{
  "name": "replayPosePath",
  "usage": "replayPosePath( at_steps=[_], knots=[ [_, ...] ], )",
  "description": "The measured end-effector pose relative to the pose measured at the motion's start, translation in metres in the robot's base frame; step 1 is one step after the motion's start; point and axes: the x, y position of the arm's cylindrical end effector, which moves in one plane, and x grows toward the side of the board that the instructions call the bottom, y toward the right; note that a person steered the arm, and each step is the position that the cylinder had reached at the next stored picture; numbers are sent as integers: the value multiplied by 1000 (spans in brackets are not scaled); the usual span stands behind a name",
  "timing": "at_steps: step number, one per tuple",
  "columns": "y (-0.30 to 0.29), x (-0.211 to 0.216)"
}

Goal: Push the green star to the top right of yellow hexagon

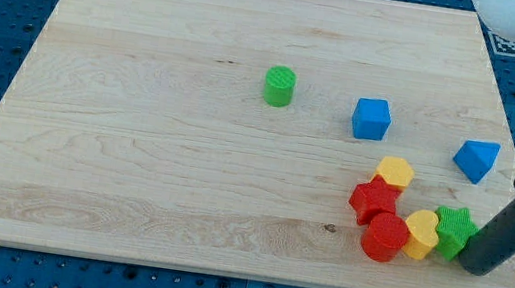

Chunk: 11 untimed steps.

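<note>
Obs: green star [453, 230] sits near the near-right corner of the surface [136, 147], touching the yellow heart [421, 234] on its left. My tip [476, 266] is just beside the star on its right, at or very close to contact with its near-right points. No pincer on this rig: the arm ends in a plain rod, nothing is held, and only pushing is possible.

Neighbours: red cylinder [385, 238] touches the heart's left side; red star [373, 200] is just behind that; yellow hexagon [395, 172] lies beyond them, to the far left of the green star. Blue triangle [476, 160] is farther away to the right, blue cube [371, 119] and green cylinder [280, 86] well apart.

Handling, judged: the star looks like a small, rigid, light plastic block that should slide easily on smooth wood. Its points make it prone to spin if pushed off-centre, so contact is best placed in a notch or squarely through its middle.

Target spot is beyond and right of the hexagon, between it and the blue triangle. The push wanted is therefore away from the near edge, so the tip probably needs to come round to the star's near side first. Pushing leftward from here would drive the star into the heart and disturb the cluster.
</note>
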Motion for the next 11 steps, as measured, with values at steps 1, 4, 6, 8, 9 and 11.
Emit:
replayPosePath(
  at_steps=[1, 4, 6, 8, 9, 11],
  knots=[
    [-1, 3],
    [-18, -28],
    [-18, -48],
    [-18, -60],
    [-18, -60],
    [-18, -70]
  ],
)
